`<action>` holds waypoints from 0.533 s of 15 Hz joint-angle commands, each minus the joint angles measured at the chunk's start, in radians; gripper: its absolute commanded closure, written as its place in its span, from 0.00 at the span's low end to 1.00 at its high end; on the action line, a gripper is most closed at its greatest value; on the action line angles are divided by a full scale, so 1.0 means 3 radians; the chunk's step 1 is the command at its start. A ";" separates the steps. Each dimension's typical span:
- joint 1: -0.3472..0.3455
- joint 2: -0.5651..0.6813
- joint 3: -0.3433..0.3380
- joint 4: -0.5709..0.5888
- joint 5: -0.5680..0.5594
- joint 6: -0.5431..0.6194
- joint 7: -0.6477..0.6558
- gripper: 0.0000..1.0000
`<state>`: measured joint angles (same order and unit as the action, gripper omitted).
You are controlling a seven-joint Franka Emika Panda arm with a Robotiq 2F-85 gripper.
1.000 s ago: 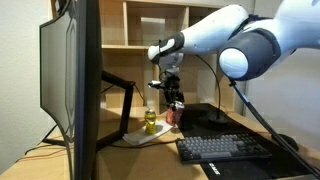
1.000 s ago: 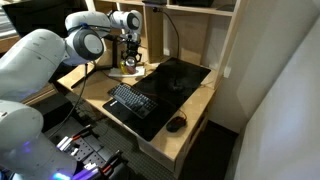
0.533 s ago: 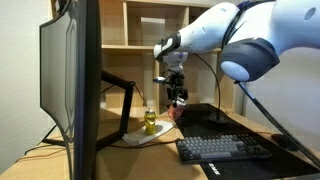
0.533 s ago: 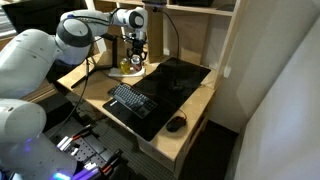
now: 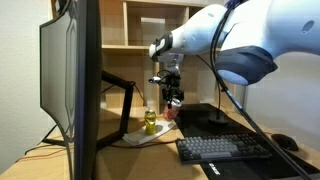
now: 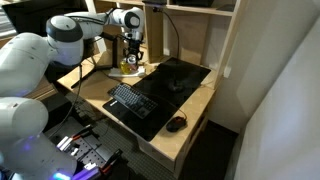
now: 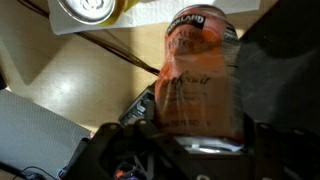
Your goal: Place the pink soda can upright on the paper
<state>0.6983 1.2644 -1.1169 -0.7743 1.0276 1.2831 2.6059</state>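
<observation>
Your jaws are clamped on the pink soda can; beyond them lies the paper, yellow can standing on it, bare counter before its edge.

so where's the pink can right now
Centre of the wrist view: the pink can is clamped in the gripper, in the air near the yellow can on the paper.

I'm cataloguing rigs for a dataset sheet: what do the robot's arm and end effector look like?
The arm is built of bulky, rounded white shells with a round grey joint cap. The end effector is black and compact. Thin black cables run alongside the arm. No markings are legible.
</observation>
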 commanded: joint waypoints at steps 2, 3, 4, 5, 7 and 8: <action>0.0122 0.0124 -0.0300 -0.0212 0.0085 -0.0041 0.0004 0.53; 0.0149 0.0168 -0.0409 -0.0226 0.0127 -0.0058 0.0004 0.53; 0.0171 0.0214 -0.0529 -0.0220 0.0179 -0.0127 0.0002 0.53; 0.0183 0.0253 -0.0630 -0.0217 0.0244 -0.0151 0.0002 0.53; 0.0147 0.0271 -0.0740 -0.0149 0.0445 -0.0381 0.0002 0.53; 0.0180 0.0271 -0.0831 -0.0233 0.0598 -0.0476 0.0001 0.53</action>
<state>0.7314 1.3414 -1.2945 -0.8100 1.1082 1.2152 2.6064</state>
